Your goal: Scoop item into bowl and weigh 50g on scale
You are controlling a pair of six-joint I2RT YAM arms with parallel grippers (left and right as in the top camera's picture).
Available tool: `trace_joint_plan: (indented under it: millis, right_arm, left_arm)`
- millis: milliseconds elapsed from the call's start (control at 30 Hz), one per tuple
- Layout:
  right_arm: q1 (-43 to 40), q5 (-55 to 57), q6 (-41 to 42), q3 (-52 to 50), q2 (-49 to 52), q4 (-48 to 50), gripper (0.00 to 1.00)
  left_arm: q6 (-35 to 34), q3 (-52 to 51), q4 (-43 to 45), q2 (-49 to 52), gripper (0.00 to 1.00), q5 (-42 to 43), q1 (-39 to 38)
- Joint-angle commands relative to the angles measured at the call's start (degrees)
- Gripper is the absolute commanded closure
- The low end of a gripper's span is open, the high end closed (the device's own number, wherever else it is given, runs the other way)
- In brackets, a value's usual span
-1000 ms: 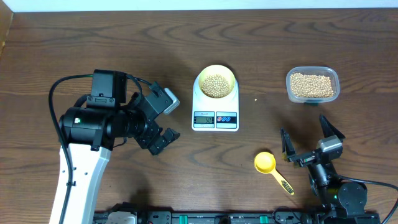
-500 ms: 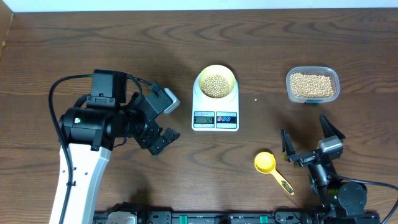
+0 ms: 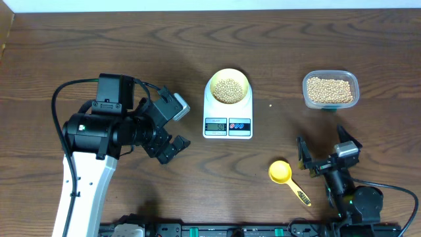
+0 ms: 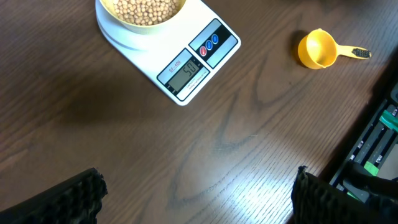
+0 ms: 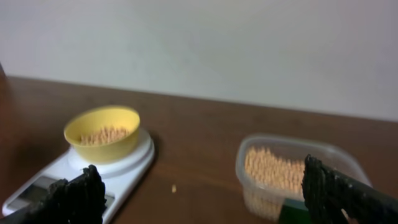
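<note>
The pale-yellow bowl (image 3: pixel 228 87) holds tan beans (image 3: pixel 228 91) and stands on the white scale (image 3: pixel 227 122). In the left wrist view the scale (image 4: pixel 198 57) shows 50 on its display, with the bowl (image 4: pixel 142 14) at the top edge. My left gripper (image 3: pixel 174 126) hovers open to the left of the scale, nothing between its fingers (image 4: pixel 69 199). My right gripper (image 3: pixel 325 149) is open and empty near the front right. It faces the bowl (image 5: pixel 102 132), the scale (image 5: pixel 132 169) and the clear tub (image 5: pixel 292 171).
The clear tub of beans (image 3: pixel 330 90) sits at the back right. The yellow scoop (image 3: pixel 284 175) lies empty on the table just left of the right gripper. A single stray bean (image 3: pixel 270 105) lies between scale and tub. Black rails (image 4: pixel 373 155) run along the table's front edge.
The right wrist has tipped slightly in the overhead view. The left arm, bowl, scale and scoop have not moved.
</note>
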Motion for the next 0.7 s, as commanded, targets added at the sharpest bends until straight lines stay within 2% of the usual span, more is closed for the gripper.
trace_joint_plan:
  millis: [0, 500, 667]
  right_arm:
    - [-1.1, 0.5, 0.5, -0.1, -0.3, -2.9, 0.01]
    - [-1.7, 1.0, -0.2, -0.1, -0.3, -3.2, 0.01]
    - [-1.7, 1.1, -2.7, -0.1, -0.3, -3.3, 0.01]
  left_arm:
    - [-0.1, 0.1, -0.1, 0.1, 0.02, -0.3, 0.3]
    - [-0.1, 0.1, -0.1, 0.1, 0.02, -0.3, 0.3]
    - [-0.1, 0.1, -0.1, 0.1, 0.02, -0.3, 0.3]
